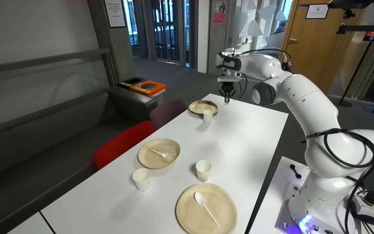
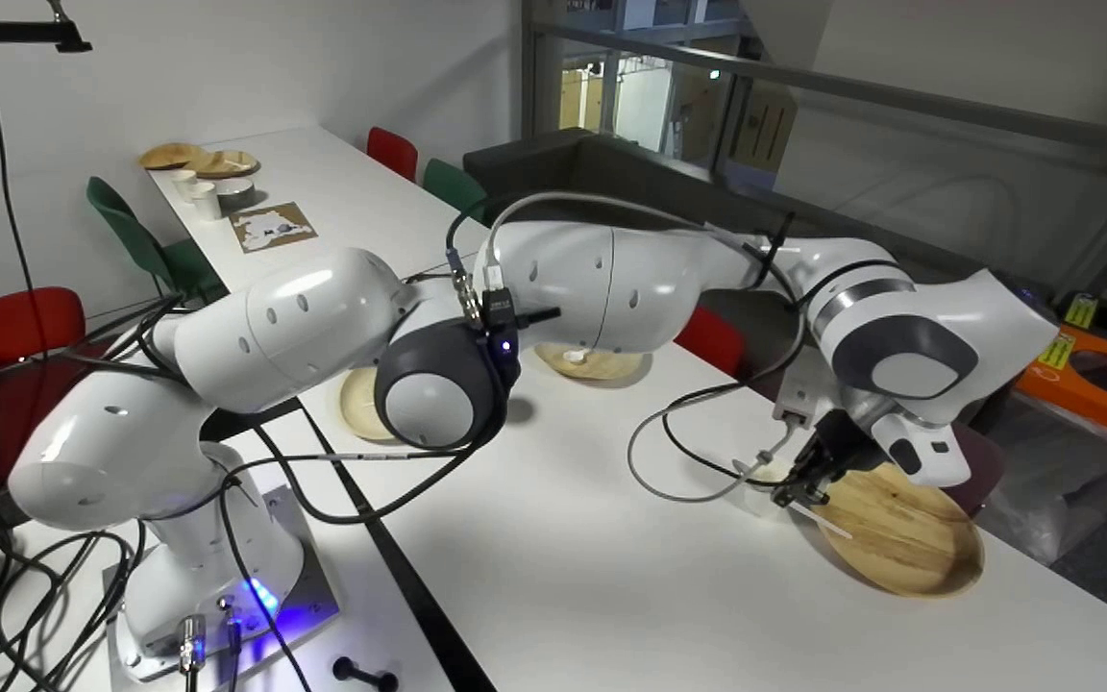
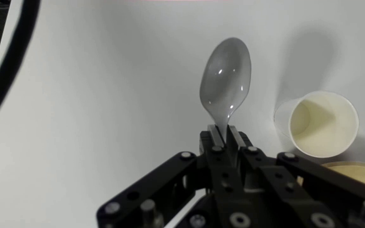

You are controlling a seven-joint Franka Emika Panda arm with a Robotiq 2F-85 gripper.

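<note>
From left to right in an exterior view, a dark grey sofa [image 1: 37,152] stretches away, and a red chair [image 1: 122,143] stands between it and a long white table [image 1: 242,139]. On the nearer half of the table, a pale cup [image 1: 141,180] stands upright near a tan plate [image 1: 159,163], which carries a white spoon [image 1: 163,155]. Further right, a second cup [image 1: 203,170] stands just behind a round near plate [image 1: 221,201], where another spoon [image 1: 202,202] lies diagonally. Towards the table's far end come a wood-grained plate [image 1: 200,105] and, just in front of it, a third cup [image 1: 207,116]. To the right of these, the black gripper [image 3: 225,135] points down, well above the table, its jaws almost together and pinching the narrow neck of a glossy spoon [image 3: 225,77]. In the wrist view, this spoon's rounded bowl sticks out beyond the jaws, to the left of the third cup and apart from it; it does not touch the table. The white robot arm [image 1: 310,100] arches across the right side, with a wooden door [image 1: 320,42] behind it.
</note>
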